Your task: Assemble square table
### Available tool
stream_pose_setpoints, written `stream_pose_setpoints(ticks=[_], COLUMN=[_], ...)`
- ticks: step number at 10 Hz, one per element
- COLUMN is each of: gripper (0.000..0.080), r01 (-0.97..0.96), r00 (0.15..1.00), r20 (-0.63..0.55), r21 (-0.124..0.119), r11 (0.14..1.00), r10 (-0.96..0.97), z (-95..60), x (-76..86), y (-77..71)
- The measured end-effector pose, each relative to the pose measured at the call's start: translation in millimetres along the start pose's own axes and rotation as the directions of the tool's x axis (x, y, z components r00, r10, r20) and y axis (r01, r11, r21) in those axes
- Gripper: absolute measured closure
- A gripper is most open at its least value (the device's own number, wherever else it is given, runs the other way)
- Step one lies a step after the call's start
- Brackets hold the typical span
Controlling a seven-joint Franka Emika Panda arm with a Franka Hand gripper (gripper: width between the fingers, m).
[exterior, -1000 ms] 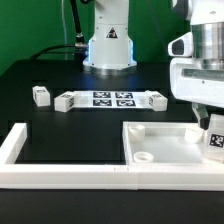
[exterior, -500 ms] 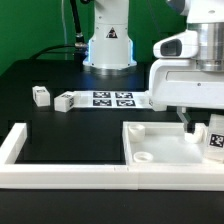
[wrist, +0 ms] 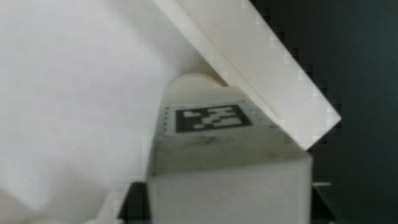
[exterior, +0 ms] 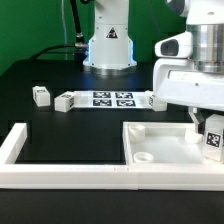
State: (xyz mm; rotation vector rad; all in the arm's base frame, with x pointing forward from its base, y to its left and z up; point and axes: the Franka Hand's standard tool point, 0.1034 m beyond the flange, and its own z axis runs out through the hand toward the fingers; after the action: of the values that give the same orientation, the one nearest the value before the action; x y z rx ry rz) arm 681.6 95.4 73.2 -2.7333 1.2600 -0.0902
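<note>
The white square table top (exterior: 165,143) with its raised rim lies at the front right of the exterior view, three round corner sockets (exterior: 143,157) showing. On its right part stands a white tagged leg (exterior: 213,141). My gripper (exterior: 207,127) is down over that leg. In the wrist view the leg (wrist: 217,150) fills the space between the dark fingers (wrist: 125,203), which press against both its sides, and the top's rim (wrist: 267,70) runs slantwise behind it. Three more leg blocks (exterior: 41,95), (exterior: 65,101), (exterior: 153,100) lie on the black table.
The marker board (exterior: 110,98) lies flat between the loose leg blocks. A long white bar frame (exterior: 60,172) runs along the front edge and up the exterior view's left. The robot base (exterior: 108,45) stands at the back.
The wrist shifted toward the exterior view's left and settled over the leg on the table top. The jaws closed from wide open onto the leg's sides. The leg turned a little and shifted slightly left.
</note>
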Motion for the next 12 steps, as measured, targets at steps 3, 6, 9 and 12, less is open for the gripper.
stream_pose_setpoints(ticks=[3, 6, 9, 12], gripper=[0.0504, 0.0504, 0.0413, 0.0164], r01=[-0.470, -0.785, -0.597, -0.249], r00=[0.882, 0.620, 0.801, 0.966], r20=[0.019, 0.100, 0.078, 0.075], r21=[0.041, 0.100, 0.018, 0.006], r11=[0.881, 0.612, 0.802, 0.968], r10=[0.470, 0.779, 0.594, 0.248], z=[0.4, 1.0, -0.5, -1.3], x=[-0.6, -6.1, -15.1, -13.5], y=[6.2, 11.6, 11.7, 4.2])
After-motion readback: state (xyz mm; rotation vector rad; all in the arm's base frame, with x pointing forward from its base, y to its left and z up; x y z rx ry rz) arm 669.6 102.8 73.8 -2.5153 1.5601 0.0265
